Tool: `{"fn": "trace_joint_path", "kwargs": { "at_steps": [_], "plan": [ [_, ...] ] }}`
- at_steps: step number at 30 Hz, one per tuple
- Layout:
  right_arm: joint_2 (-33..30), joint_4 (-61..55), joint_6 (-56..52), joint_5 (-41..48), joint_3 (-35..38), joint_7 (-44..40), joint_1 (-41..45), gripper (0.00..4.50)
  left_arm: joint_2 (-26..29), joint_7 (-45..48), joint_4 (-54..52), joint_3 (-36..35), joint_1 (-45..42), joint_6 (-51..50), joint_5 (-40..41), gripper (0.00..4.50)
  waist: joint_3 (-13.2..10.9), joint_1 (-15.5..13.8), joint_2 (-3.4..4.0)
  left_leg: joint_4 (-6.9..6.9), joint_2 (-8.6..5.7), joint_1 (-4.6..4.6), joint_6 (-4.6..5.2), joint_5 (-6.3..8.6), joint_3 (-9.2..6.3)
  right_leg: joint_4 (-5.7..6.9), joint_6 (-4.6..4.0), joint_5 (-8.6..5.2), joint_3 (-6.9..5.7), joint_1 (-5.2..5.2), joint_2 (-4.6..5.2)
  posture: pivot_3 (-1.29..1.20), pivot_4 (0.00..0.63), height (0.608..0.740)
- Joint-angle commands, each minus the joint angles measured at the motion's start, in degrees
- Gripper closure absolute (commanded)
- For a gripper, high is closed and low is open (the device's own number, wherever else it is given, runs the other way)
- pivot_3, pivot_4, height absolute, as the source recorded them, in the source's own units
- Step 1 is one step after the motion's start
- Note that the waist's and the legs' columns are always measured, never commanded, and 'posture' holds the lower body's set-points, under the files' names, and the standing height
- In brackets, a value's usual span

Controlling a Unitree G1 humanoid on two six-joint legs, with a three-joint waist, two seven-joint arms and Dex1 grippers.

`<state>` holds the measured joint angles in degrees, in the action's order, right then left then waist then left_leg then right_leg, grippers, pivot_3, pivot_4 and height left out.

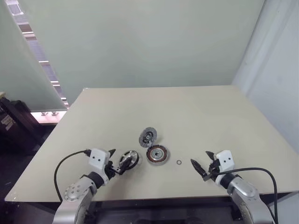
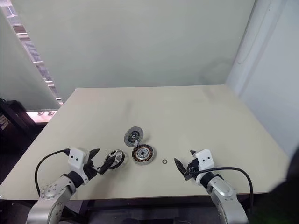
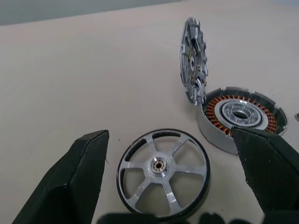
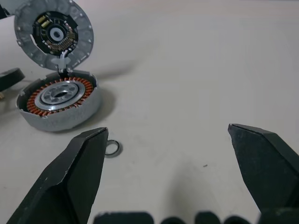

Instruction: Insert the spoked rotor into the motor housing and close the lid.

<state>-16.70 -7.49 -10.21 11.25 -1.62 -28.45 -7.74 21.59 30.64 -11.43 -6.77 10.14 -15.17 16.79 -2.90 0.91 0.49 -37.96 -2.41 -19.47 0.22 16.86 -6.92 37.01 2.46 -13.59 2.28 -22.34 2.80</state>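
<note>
Left pincer (image 1: 117, 164): you have its fingers spread wide apart and gripping nothing, low over the counter (image 1: 196, 112) near the near edge, toward the left corner.
Spoked rotor (image 1: 128, 158): it lies tilted just ahead of your left pincer, its rim between the two fingertips in the left wrist view, apart from both.
Motor housing (image 1: 157, 154): just right of the rotor, near the middle of the near edge, open, copper windings showing.
Lid (image 1: 147, 136): standing tilted up at the housing's far rim, touching it, dark inner face toward you.
Small metal ring (image 1: 179, 162): loose on the counter, right of the housing.
Right pincer (image 1: 202, 163): fingers spread wide, empty, near the near edge, right of the ring.
</note>
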Motion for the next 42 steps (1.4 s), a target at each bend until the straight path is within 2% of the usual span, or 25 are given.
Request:
{"fn": "trace_joint_path", "kwargs": {
  "at_steps": [1, 11, 21, 27, 32, 42],
  "plan": [
    [0.18, -3.27, 0.50, 0.82, 0.64, 0.41, 0.00, 0.00, 0.31, 0.21, -1.02, 0.11, -1.32, 0.24, 0.26, 0.03, 0.00, 0.00, 0.00, -0.01, 0.00, 0.00, 0.00, 0.00, 0.00, 0.00, 0.00, 0.00, 0.00, 0.00, 0.00, 0.00, 0.000, 0.740],
    [1.96, -5.69, -3.85, 3.53, 0.55, 0.71, 1.26, 0.00, 0.29, -0.75, -3.82, -0.57, -0.08, -0.80, 1.05, 0.03, 0.00, 0.00, 0.00, 0.01, 0.00, 0.00, 0.00, 0.00, 0.00, 0.01, 0.00, 0.01, 0.02, -0.02, 0.00, 0.00, 0.000, 0.740],
    [1.16, -9.26, -12.18, 1.49, -4.20, 1.65, 4.82, 0.00, 0.77, 0.04, -4.44, 0.80, -1.23, -4.13, 1.06, 0.03, 0.01, 0.00, -0.01, -0.01, 0.00, 0.00, 0.00, 0.00, 0.00, 0.03, -0.01, 0.01, 0.01, -0.02, 0.00, 0.00, 0.000, 0.740],
    [2.03, -4.68, -12.83, -0.73, -8.28, 1.12, 7.25, 0.00, 1.91, 1.68, -4.23, 2.30, -0.46, -3.78, 0.03, 0.03, 0.02, 0.00, -0.03, 0.02, 0.00, 0.00, -0.01, 0.00, -0.01, 0.02, -0.01, 0.01, 0.00, -0.05, 0.00, 0.00, 0.000, 0.740],
    [2.07, 0.67, -8.24, -3.00, -10.11, 0.25, 8.95, 0.00, 3.06, 2.92, -5.15, 3.89, 0.83, -3.51, -0.87, 0.03, 0.03, 0.00, -0.03, -0.01, -0.02, 0.00, 0.00, 0.00, -0.01, 0.02, -0.01, 0.02, 0.01, -0.03, 0.01, 0.00, 0.000, 0.740],
    [2.17, 7.79, -6.90, -6.08, -12.53, -0.63, 11.48, 0.00, 5.00, 4.47, -5.58, 6.40, 2.80, -3.21, -1.60, 0.03, 0.03, 0.02, -0.03, 0.00, -0.01, 0.01, 0.00, 0.00, -0.01, 0.04, -0.02, 0.02, 0.01, -0.04, 0.00, 0.00, 0.000, 0.740]
  ]
}}
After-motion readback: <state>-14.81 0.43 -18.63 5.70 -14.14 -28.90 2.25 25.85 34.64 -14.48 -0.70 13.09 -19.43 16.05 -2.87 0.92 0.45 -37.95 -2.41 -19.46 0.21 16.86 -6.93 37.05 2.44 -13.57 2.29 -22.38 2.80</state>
